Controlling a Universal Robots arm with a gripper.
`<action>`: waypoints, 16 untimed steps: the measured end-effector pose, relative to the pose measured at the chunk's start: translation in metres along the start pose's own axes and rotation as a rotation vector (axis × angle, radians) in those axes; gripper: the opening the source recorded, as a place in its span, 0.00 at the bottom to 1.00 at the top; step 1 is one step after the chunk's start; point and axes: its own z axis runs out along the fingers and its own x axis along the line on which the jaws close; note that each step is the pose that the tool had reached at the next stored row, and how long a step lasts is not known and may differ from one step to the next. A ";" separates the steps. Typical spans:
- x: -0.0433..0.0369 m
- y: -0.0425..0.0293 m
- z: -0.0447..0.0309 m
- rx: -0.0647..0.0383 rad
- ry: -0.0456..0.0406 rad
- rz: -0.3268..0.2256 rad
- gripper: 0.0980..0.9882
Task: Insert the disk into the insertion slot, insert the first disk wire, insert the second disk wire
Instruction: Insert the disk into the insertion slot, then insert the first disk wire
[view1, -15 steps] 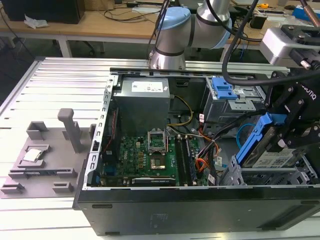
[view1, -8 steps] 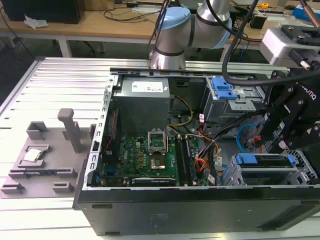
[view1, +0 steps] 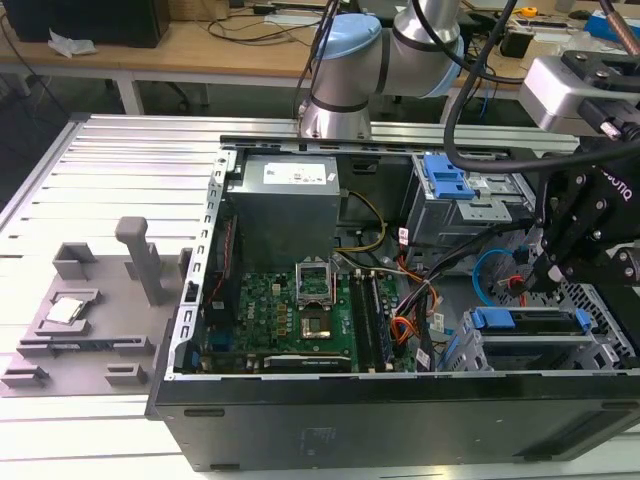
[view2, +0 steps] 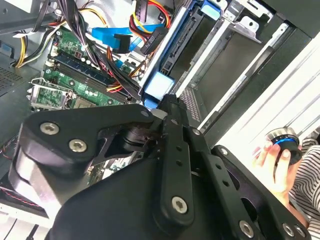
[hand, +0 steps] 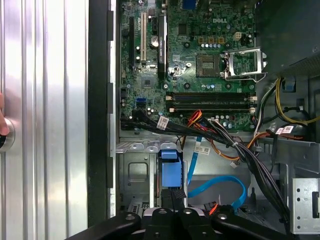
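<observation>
Inside the computer case (view1: 400, 430), the insertion slot (view1: 540, 352) sits just beside the motherboard (view1: 290, 310), at its memory-slot end. The disk (view1: 490, 319) lies in it, seemingly almost home. The gripper (hand: 172, 199) is at the disk's blue handle, fingers (view2: 172, 130) together. A slow, square push along the bay suits, keeping the blue cable (hand: 220, 187) near the motherboard clear.

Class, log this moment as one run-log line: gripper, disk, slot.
gripper: at disk's blue handle | disk: lying in insertion slot | case: open
</observation>
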 end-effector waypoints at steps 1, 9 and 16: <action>0.0000 0.0000 0.0000 0.000 0.0000 0.000 0.01; 0.0000 -0.0008 0.0006 0.000 -0.0003 0.000 0.01; -0.0037 -0.0293 0.0000 0.000 0.0000 0.000 0.01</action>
